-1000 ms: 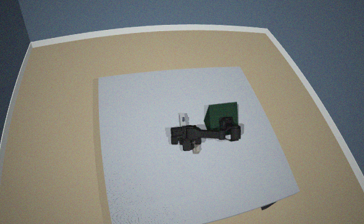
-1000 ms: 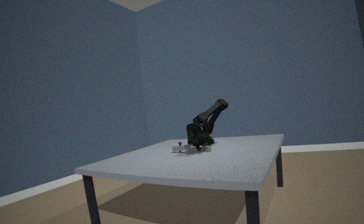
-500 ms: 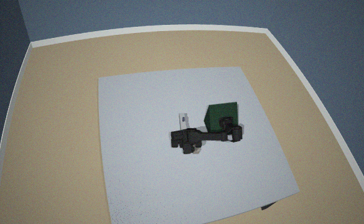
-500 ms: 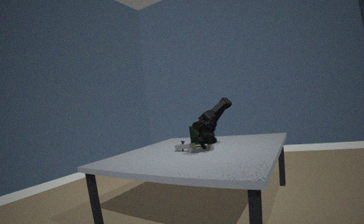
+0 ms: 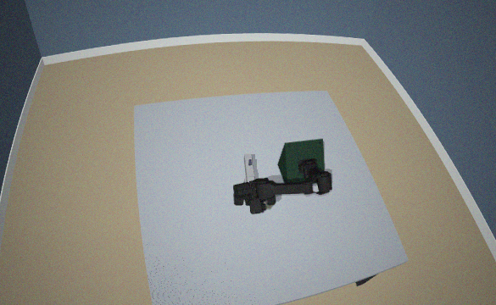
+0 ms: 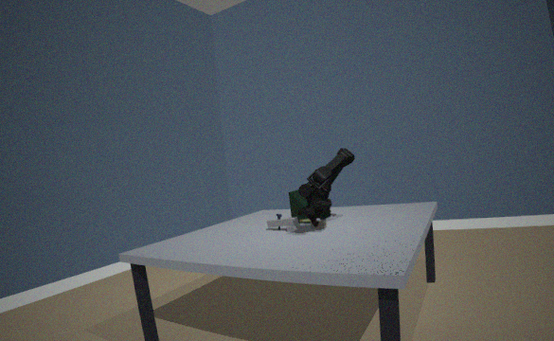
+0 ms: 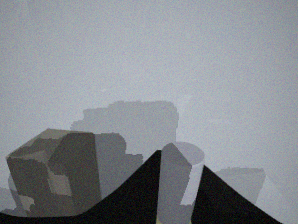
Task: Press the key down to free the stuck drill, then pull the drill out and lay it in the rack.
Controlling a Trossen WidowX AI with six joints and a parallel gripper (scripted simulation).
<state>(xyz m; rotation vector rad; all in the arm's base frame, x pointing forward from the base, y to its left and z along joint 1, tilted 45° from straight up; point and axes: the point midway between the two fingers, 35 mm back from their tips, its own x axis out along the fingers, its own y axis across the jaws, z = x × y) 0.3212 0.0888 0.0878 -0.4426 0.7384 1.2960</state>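
My gripper points down low over the table. It is shut on the drill, whose pale grey round body shows between the dark fingertips, with a little yellow at the bottom edge. The small dark blue key stands upright on a whitish bar-shaped fixture; the arm hides the near end of the fixture in the top view. A tan block, perhaps the rack, stands left of the fingers in the wrist view, partly in the arm's shadow. The drill's far end is hidden.
A dark green box stands beside the arm's base. The black forearm runs close past it in the top view. All stand on a pale grey table.
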